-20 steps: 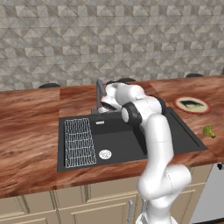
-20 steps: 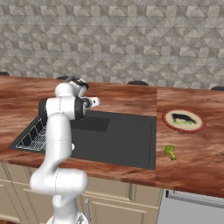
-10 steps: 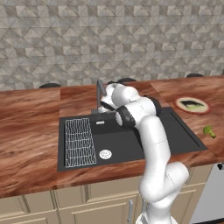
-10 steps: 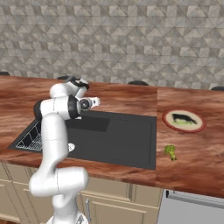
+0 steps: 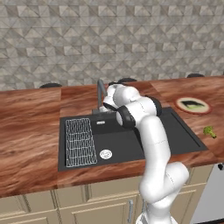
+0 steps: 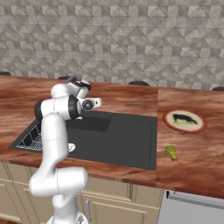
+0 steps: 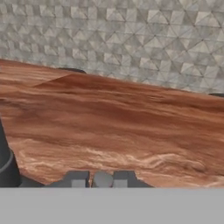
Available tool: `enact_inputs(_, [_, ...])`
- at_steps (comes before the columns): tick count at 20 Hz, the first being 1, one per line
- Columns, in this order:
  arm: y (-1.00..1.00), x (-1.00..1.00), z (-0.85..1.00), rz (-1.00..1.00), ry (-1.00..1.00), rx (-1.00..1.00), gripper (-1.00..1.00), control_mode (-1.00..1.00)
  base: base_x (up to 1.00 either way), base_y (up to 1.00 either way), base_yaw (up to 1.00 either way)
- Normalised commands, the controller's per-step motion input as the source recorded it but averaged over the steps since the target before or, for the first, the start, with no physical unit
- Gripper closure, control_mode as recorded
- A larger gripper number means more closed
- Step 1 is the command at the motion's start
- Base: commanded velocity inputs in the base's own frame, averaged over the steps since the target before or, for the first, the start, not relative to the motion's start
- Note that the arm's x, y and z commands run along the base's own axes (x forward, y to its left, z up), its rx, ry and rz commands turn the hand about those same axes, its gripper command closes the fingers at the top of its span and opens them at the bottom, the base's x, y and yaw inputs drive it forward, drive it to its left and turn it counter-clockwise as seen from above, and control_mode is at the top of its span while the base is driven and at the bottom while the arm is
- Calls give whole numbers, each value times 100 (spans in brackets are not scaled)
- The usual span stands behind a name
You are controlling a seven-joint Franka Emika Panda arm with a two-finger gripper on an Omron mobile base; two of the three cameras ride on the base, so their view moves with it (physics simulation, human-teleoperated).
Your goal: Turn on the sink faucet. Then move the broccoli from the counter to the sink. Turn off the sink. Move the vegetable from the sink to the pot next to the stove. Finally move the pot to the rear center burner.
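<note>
A: One step of five is in hand, I'd judge: the faucet (image 5: pixel 101 93). The gripper (image 7: pixel 103 180) is sitting at the back rim of the sink (image 5: pixel 183 138), with the jaws drawn in narrow and a small grey piece showing between the tips. Whether they are gripping it or only touching it, I cannot tell.

B: And no water is showing in the basin, so the turning-on is probably not finished. How should it go?

A: Gently, in my view. The lever is small and sits right at the jaws, so a short push along its swing should be serving better than a squeeze. The tall grey spout is standing just beside the jaws, so the wrist should be keeping off it.

B: Where is the broccoli (image 6: pixel 170 152) sitting?

A: Well away from the jaws, past the far end of the basin on the wooden worktop (image 6: pixel 194 157), near a round red-rimmed plate (image 6: pixel 184 120). It looks small, green and knobbly, so the jaws will be needing to open wider for it.

B: Surfaces?

A: The basin is matt black and flat-bottomed, with a wire rack (image 5: pixel 80 140) lying on the side away from the broccoli and a pale drain (image 5: pixel 105 154) beside the rack. The worktop is glossy reddish wood with streaky grain, and the wall behind the jaws is grey faceted tile.
</note>
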Motion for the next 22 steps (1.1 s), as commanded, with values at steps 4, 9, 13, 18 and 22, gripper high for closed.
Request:
enact_inputs(4, [-83,0,-69,-7,18,11,100,-100,0,0,0])
enact_inputs(9, [-83,0,-83,-7,17,11,100,-100,0,0,0])
enact_inputs(13, [-82,0,-87,-5,12,11,100,-100,0,0,0])
enact_inputs(18, [-86,-3,-94,-2,5,10,100,-100,0,0,0])
enact_inputs(22, [-83,-6,-99,0,6,10,100,-100,0,0,0])
